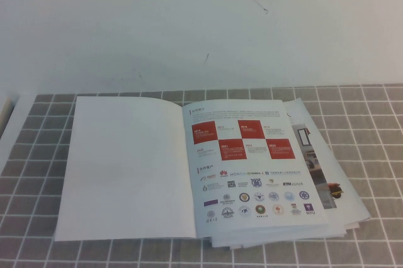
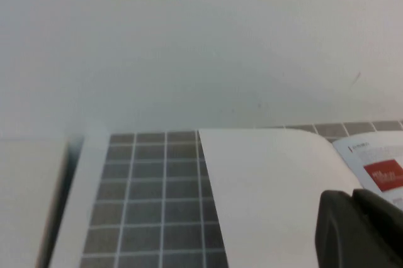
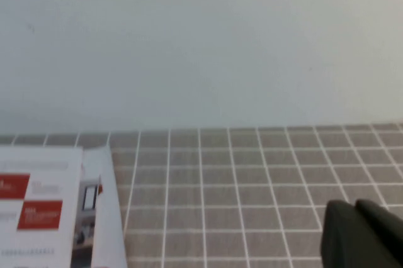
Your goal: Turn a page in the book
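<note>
The book [image 1: 189,167] lies open on the grey checked cloth. Its left side is a blank white sheet [image 1: 129,167]. Its right side is the page [image 1: 249,167], lying flat, with red-and-white checker blocks above rows of small logos. Neither arm shows in the high view. My left gripper [image 2: 354,200] is shut and empty raised in front of the book. My right gripper [image 3: 354,210] is shut and empty above bare cloth, to the right of the book, whose edge [image 3: 44,199] shows in that view.
Loose photo-printed brochure sheets [image 1: 330,183] stick out from under the book on its right. The grey checked cloth [image 1: 371,123] covers the table up to a white wall [image 1: 201,22]. A white strip and a pale surface [image 2: 31,199] lie left of the cloth.
</note>
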